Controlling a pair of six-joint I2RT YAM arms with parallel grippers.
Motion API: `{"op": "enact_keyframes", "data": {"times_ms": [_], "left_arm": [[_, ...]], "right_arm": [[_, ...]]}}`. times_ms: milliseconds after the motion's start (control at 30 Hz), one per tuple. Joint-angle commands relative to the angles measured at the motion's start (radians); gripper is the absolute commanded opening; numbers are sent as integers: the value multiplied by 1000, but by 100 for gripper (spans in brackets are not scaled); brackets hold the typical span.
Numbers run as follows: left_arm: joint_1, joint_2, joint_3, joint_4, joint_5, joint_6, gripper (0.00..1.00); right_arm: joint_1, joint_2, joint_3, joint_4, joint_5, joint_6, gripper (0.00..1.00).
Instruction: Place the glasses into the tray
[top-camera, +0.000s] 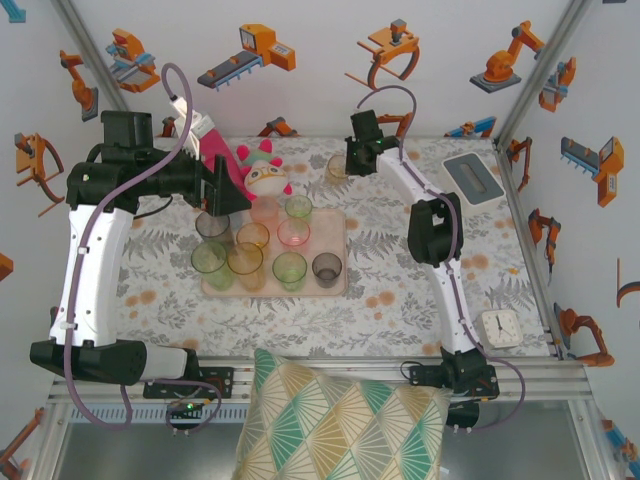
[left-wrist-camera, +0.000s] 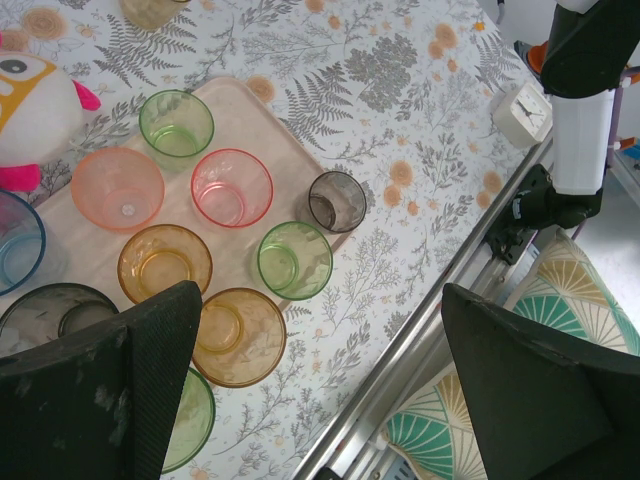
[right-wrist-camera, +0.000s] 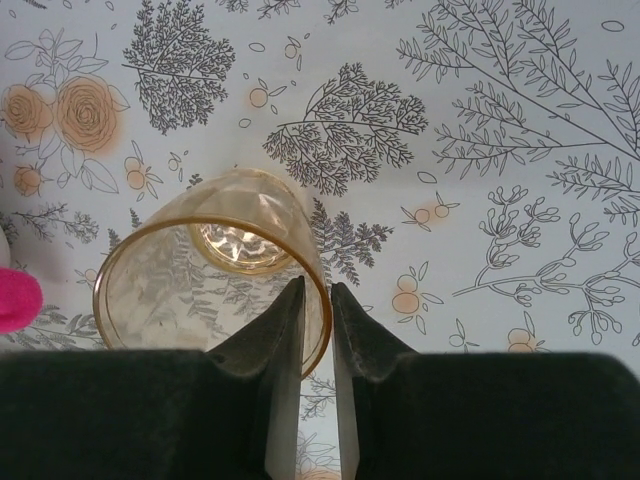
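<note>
Behind the right pincer (right-wrist-camera: 317, 290), half-hidden rim of amber glass (right-wrist-camera: 200, 275)

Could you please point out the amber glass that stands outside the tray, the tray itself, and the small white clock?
amber glass (right-wrist-camera: 240, 245), right wrist view, on its base.
tray (left-wrist-camera: 248, 115), left wrist view, on its bare floor.
clock (top-camera: 499, 327), top view, on its face.

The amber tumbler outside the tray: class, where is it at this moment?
In the top view the amber tumbler sits on the table beyond the tray's far right corner, right of the plush toy, its rim between the right hand's closing fingers.
</note>
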Motion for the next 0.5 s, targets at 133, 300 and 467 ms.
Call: {"op": "enact_keyframes", "data": {"times_ms": [133, 300, 467], "left_arm": [[5, -11, 25, -11, 27, 8, 97], [5, -10, 25, -10, 25, 8, 97], [5, -10, 26, -11, 25, 9, 97]], "right_arm": [[-8, 15, 48, -17, -5, 11, 14], [-9, 17, 53, -11, -8, 18, 9], [-16, 16, 62, 4, -29, 35, 5]]}}
